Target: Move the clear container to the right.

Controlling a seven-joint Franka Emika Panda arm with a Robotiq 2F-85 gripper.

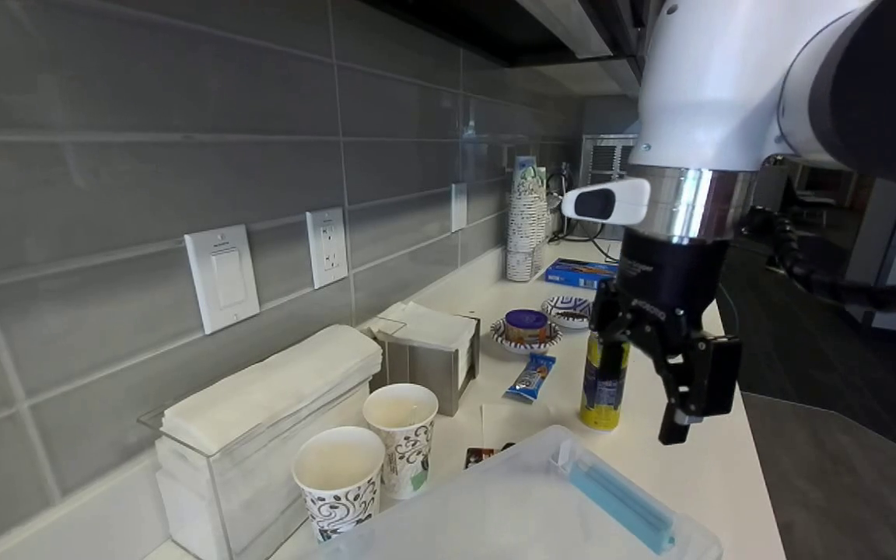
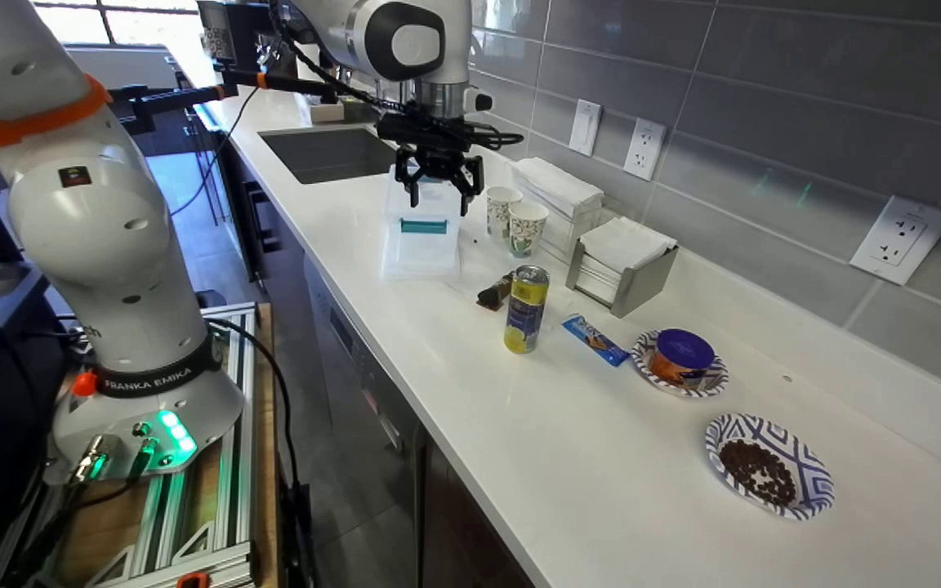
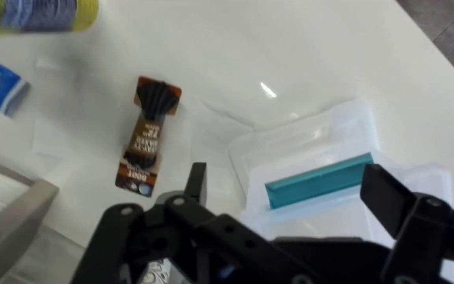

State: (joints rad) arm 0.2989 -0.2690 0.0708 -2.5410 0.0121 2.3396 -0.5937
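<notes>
In an exterior view I see a patterned plate [image 2: 807,478] nearest on the bench [image 2: 577,457], then the upright can [image 2: 526,310]; farther, my gripper [image 2: 439,204] hangs — fingers spread wide — with the clear container [image 2: 421,248] behind and below it, beside the paper cups [image 2: 528,229].

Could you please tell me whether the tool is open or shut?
Open: in the wrist view, the tool has its fingers wide apart, with the teal strip of the clear container showing between.
</notes>
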